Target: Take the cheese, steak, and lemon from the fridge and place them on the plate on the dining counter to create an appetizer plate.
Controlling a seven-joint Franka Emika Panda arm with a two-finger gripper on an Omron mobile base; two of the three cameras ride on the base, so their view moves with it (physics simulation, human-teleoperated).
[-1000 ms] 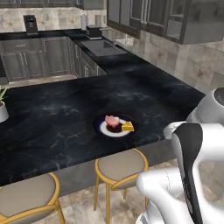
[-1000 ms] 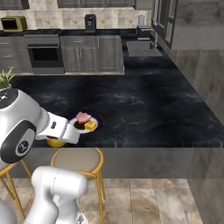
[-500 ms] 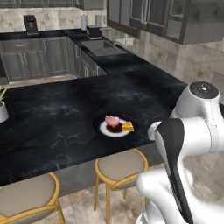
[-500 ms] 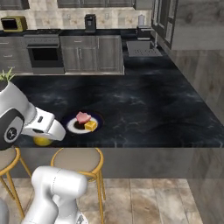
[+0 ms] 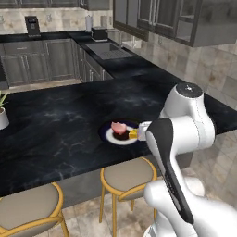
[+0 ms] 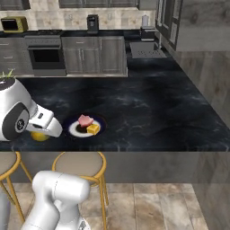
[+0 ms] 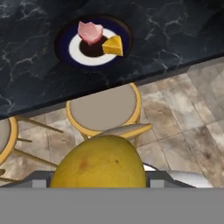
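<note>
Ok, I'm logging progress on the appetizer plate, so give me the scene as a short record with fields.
plate: on the dining counter, near its stool-side edge
steak: on the plate
cheese: on the plate, beside the steak
lemon: held in the gripper, not yet on the plate
stools: below the counter edge
remaining: set the lemon down

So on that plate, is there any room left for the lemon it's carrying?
Yes. The plate is crowded on one half, where the steak and the cheese sit close together. The white ring and dark centre on the other half are bare. The lemon held in the gripper could go there.
</note>
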